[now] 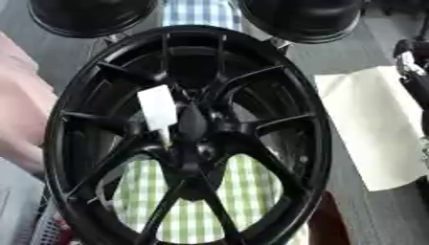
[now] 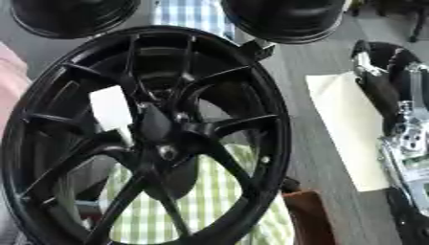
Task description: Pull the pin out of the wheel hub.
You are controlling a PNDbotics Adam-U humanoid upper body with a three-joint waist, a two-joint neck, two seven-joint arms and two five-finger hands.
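Observation:
A black multi-spoke wheel hub [image 1: 188, 136] lies face up and fills most of both views. A white flat rectangular piece [image 1: 157, 107] sits just left of the hub's centre cap [image 1: 192, 122], with a thin pale stem running down from it toward the centre. No hand touches it. My right arm and hand [image 2: 404, 139], black with silver parts, hang at the right edge, apart from the wheel. How the hand's fingers stand I cannot make out. My left hand shows in neither view.
Two more black wheels [image 1: 92, 16] [image 1: 301, 19] lie behind at the top. A cream sheet [image 1: 377, 124] lies on the grey floor at the right. A green checked cloth [image 1: 197, 210] shows through the spokes. A brown object [image 2: 306, 215] sits at lower right. Something pink [image 1: 21, 110] fills the left edge.

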